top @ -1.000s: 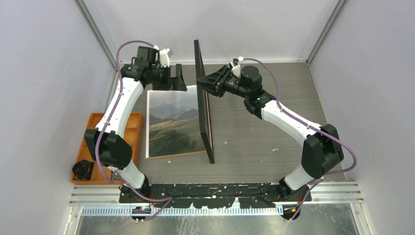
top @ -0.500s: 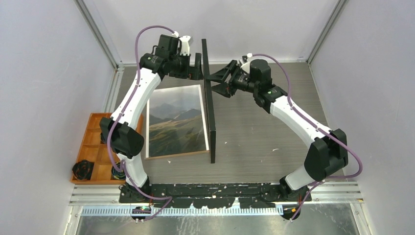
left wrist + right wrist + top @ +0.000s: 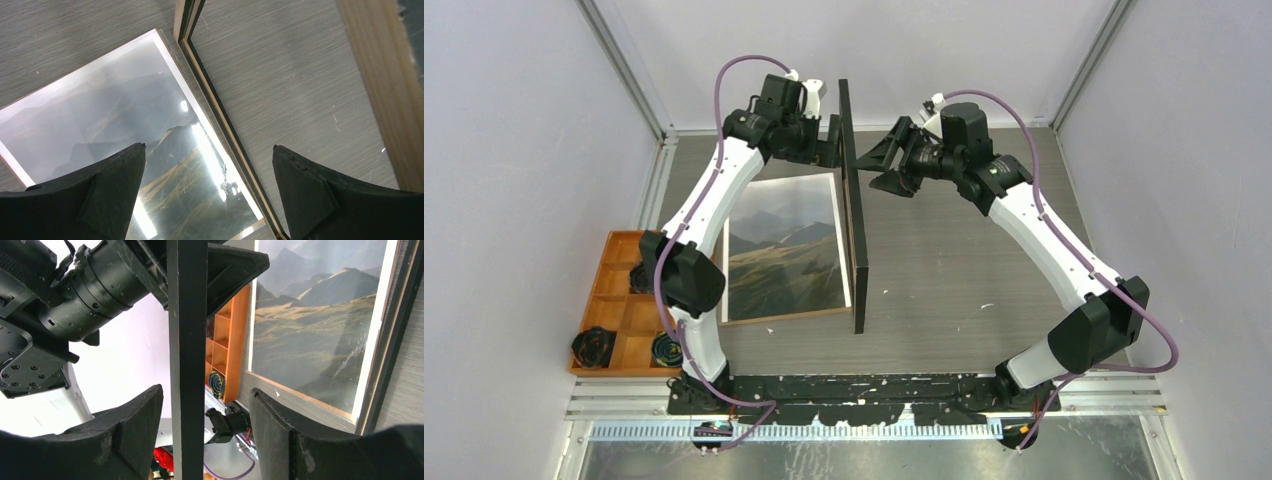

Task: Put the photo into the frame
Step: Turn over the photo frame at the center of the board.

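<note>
No legible text (in any view)

1. Photo (image 3: 784, 250): mtn landscape print, cloudy sky, white border; lies flat, face up on table (image 3: 984, 260), long sides running 12–6 o'clock.
2. Frame (image 3: 854, 220): stands upright on long edge, just beside photo's 3 o'clock side; wood back faces 9, black front faces 3.

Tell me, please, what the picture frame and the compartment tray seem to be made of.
Picture frame: probably wood; its back shows pale bare grain, its front looks matte black. Compartment tray: orange-brown, perhaps wood or plastic; too small to tell.
</note>
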